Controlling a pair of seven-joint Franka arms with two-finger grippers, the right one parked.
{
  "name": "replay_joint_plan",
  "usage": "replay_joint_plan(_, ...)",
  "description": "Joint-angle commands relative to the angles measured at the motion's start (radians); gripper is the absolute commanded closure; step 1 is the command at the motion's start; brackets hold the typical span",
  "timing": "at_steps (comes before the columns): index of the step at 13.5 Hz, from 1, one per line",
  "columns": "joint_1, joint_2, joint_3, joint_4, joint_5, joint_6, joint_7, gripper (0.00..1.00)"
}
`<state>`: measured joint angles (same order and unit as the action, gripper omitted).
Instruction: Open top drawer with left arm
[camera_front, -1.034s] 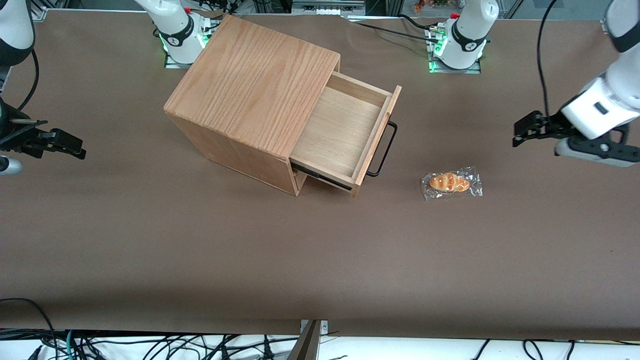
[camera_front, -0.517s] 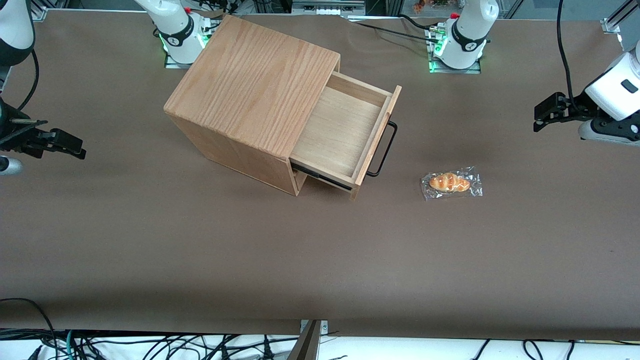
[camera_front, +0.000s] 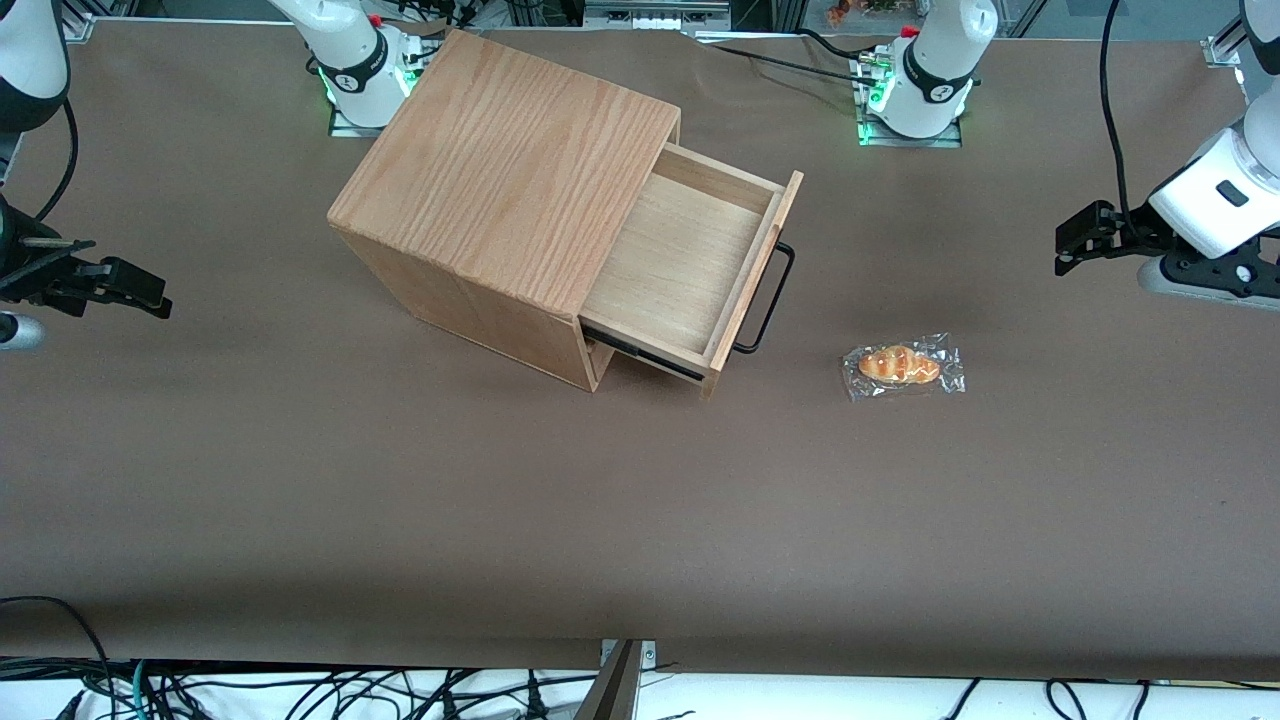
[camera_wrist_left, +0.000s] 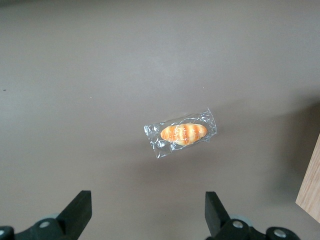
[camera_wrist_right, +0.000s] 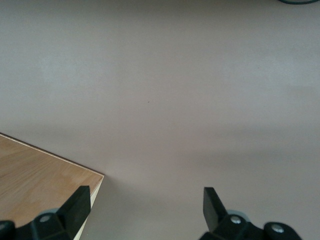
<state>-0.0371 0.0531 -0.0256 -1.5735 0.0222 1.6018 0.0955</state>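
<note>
Well clear of the drawer, toward the working arm's end, our gripper hangs with fingers spread, holding nothing | drawer pulled well out, handle free | wrapped bun below the gripper | we judge the task done.

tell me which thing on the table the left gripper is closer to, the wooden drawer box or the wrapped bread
The wrapped bread. The open left gripper hangs apart from it, toward the working arm's end; the top drawer, pulled out, is farther.
</note>
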Motion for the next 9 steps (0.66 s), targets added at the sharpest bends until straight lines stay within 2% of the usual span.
replay_joint_plan(1,-0.006,-0.048,0.007,-0.049,-0.014,0.02,-0.023,0.0)
replay_joint_plan(9,0.016,-0.053,0.001,-0.063,-0.05,0.012,-0.088,0.0)
